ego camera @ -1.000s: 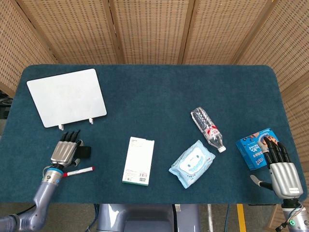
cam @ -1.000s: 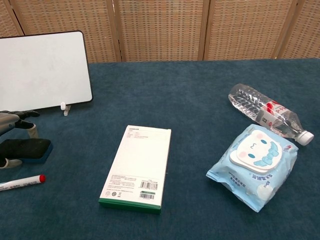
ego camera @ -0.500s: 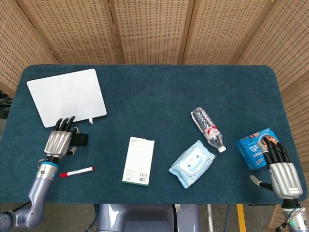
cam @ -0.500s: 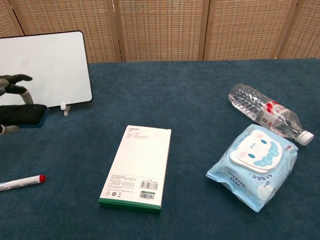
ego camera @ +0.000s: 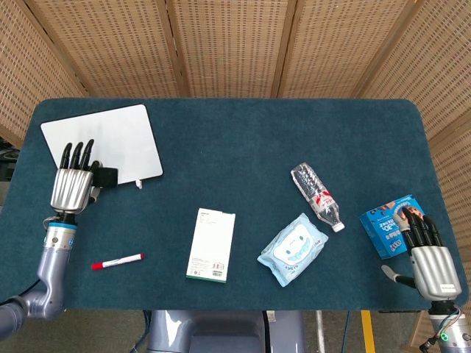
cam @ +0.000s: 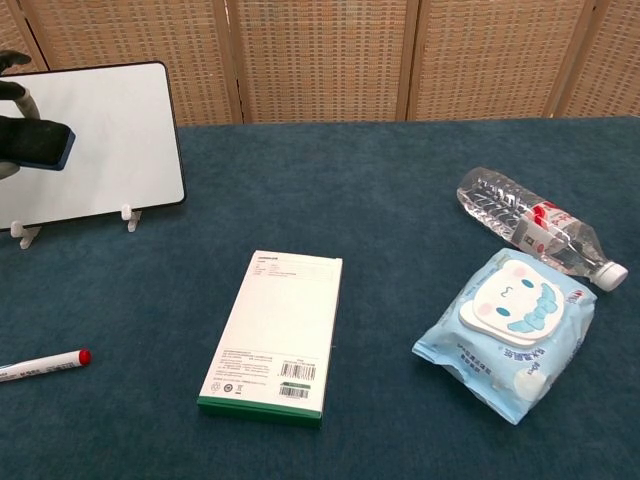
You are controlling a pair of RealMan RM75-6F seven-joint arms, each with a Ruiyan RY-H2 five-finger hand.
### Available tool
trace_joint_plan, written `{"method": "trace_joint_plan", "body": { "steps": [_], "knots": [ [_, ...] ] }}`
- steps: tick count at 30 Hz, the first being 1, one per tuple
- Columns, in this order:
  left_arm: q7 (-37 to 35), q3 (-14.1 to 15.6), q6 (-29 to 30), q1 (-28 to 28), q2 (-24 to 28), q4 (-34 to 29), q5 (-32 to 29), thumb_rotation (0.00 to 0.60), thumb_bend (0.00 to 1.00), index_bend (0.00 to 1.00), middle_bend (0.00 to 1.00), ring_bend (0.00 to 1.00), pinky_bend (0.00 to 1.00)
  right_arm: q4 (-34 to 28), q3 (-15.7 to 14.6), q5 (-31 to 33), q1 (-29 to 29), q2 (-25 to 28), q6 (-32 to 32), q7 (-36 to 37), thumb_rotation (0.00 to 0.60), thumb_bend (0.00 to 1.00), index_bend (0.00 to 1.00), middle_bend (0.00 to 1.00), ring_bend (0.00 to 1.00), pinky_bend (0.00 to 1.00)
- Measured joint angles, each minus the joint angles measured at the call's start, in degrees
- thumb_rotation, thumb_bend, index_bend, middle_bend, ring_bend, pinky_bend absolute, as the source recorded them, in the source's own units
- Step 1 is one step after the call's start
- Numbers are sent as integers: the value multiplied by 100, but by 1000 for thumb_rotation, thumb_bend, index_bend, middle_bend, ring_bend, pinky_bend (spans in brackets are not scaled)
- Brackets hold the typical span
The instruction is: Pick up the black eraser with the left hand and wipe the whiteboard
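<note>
Two hands show in the head view, and only the left one is at work. Nearest, a red-capped marker (ego camera: 118, 261) lies on the blue worktop (ego camera: 235, 132) at the near left, with a white box with a green edge (ego camera: 211, 244) to its right, then a wet-wipe pack (ego camera: 293, 248) and a clear water bottle (ego camera: 317, 195). At the near right the right hand (ego camera: 428, 257) hovers flat with fingers released and apart, grasping nothing, its fingertips above a blue packet (ego camera: 388, 223). Farther back on the left, the left hand (ego camera: 71, 185) grasps the black eraser (cam: 38, 145), held up in front of the whiteboard (ego camera: 103, 147), which stands tilted on small white feet. Whether the eraser already touches the board face cannot be told. To wipe well, the eraser's flat face should probably meet the board squarely, with light pressure so the propped board does not tip backward, and strokes kept inside the frame.
</note>
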Motion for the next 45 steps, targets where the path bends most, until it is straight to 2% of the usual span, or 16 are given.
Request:
{"method": "trace_joint_plan", "body": {
  "steps": [10, 24, 30, 40, 45],
  "knots": [
    [-481, -30, -178, -492, -580, 1804, 530, 600, 333, 415, 0, 0, 0, 74, 90, 227, 63, -31, -170, 38, 600, 53, 28, 0, 0, 0],
    [-887, 69, -604, -1000, -1103, 3336, 897, 600, 332, 415, 0, 0, 0, 85, 106, 239, 62, -44, -140, 13, 600, 53, 28, 0, 0, 0],
    [-1125, 269, -616, -1076, -1334, 4095, 1150, 600, 331, 414, 0, 0, 0, 78, 103, 202, 52, -51, -94, -11, 600, 53, 28, 0, 0, 0],
    [-2115, 665, -507, -1143, -1725, 5327, 1602, 600, 328, 411, 0, 0, 0, 126, 147, 305, 74, -93, -148, -34, 600, 53, 28, 0, 0, 0],
    [-2383, 769, -561, -1205, -1873, 5696, 1704, 600, 327, 411, 0, 0, 0, 154, 173, 357, 80, -118, -156, -60, 600, 53, 28, 0, 0, 0]
  ]
}}
